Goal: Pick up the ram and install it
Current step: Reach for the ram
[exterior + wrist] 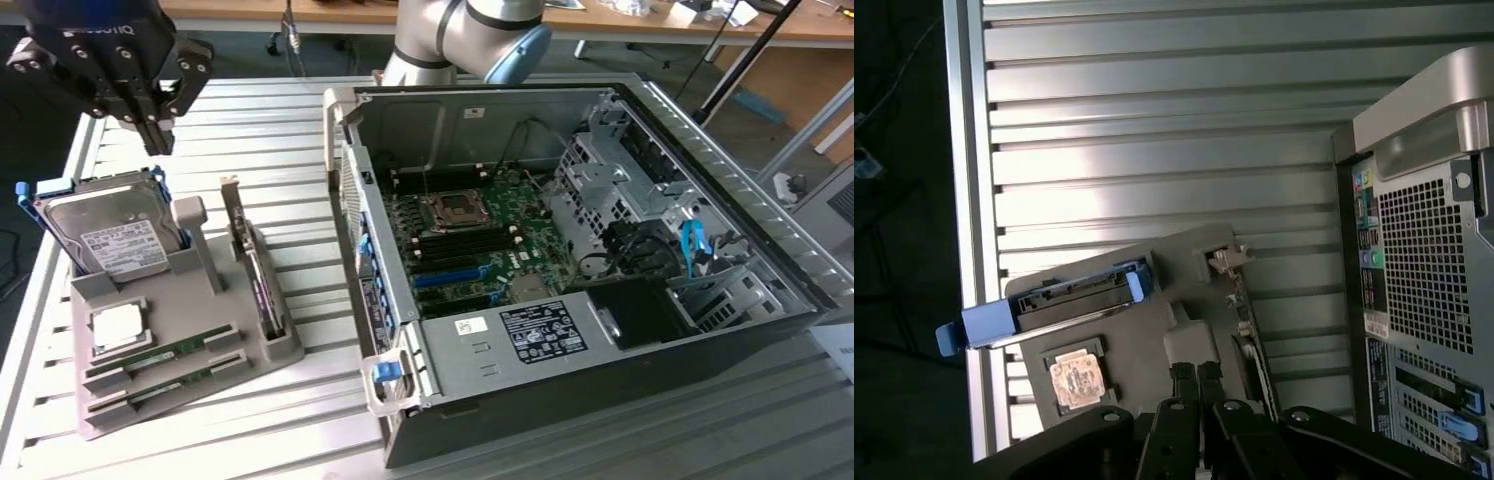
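Exterior view: ram well apart frm closed gripper.

place: robotics lab | signs: robot arm, open computer case, slatted table

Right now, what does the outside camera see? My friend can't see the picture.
The gripper hangs empty over a gray holder carrying a hard drive, a processor chip and two green ram sticks. On the exterior view's right, an open computer case shows its motherboard.
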